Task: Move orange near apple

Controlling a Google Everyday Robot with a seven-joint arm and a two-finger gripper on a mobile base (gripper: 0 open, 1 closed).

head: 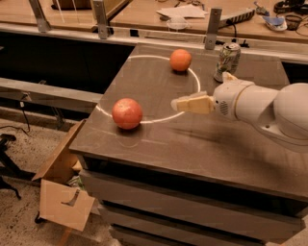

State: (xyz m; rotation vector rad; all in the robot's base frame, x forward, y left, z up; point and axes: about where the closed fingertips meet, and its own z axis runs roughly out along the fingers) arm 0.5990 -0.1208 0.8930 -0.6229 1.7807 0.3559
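Gripper [180,104] hangs low over the desk [216,158], reaching in from the right, tip pointing left and carrying nothing. It is fully open, though it reads as one pale wedge. Orange [181,60] sits at the far side of the desk, on the painted white ring [198,84], well apart from the apple [127,113], which rests near the front-left edge on the same ring. Gripper is between the two, nearer the apple's side, touching neither.

Risks, as a judgement:
- wrong fruit: the tip aims more at the apple than the orange, so a grab here may take the apple
- both fruits are round on a smooth top; a side nudge may roll them, and the apple is close to the left edge
- soda can [227,60] stands just right of the orange, beside the arm; a swing back could tip it

Desk top is dark grey, flat, slightly glossy. Open cardboard box [60,190] stands on speckled floor [19,216] below left. Wooden bench [144,14] with papers [180,10] runs behind.
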